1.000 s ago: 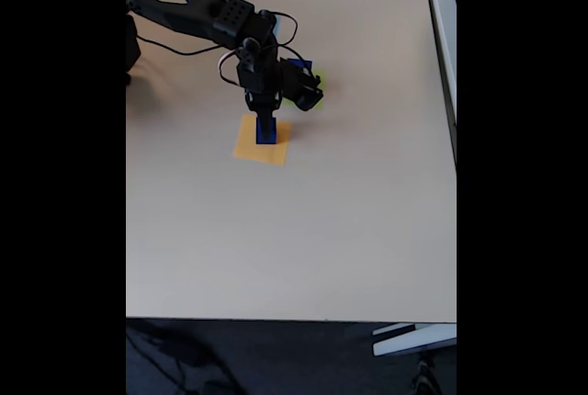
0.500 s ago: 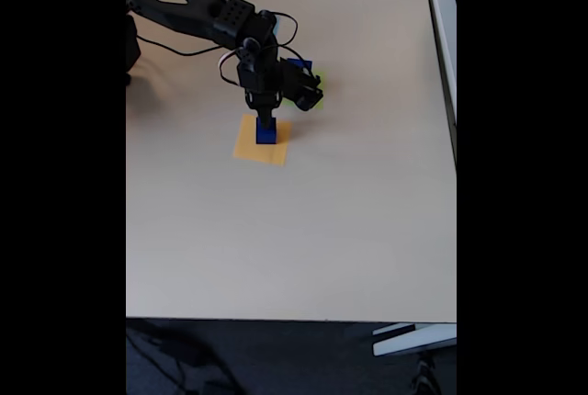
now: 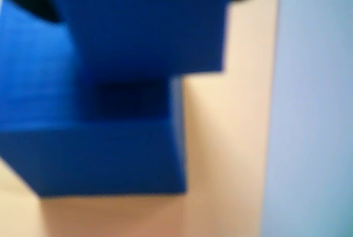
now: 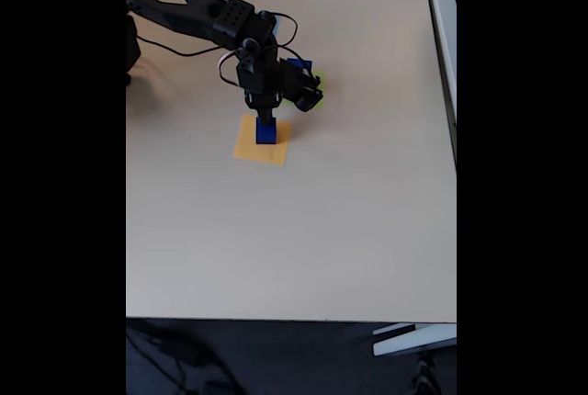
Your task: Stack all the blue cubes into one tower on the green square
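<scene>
claw (image 4: 265,118): over blue cubes (image 4: 265,131) stacked on orange-yellow square (image 4: 262,141), toward table's (image 4: 303,230) far-left corner; clamped on the top cube; advice: hold squarely, lift straight, carry to green square (image 4: 317,77).

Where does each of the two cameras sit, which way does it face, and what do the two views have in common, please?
Wrist view: rides on the arm, pointing down at very close range onto blurred blue cubes over the orange-yellow square; a dark bit of the claw edges the top.
Fixed view: stands high, off the table's near edge, looking down; the black arm reaches in from the upper left, its claw over a blue cube.
Shared: the blue cubes and the orange-yellow square.
</scene>
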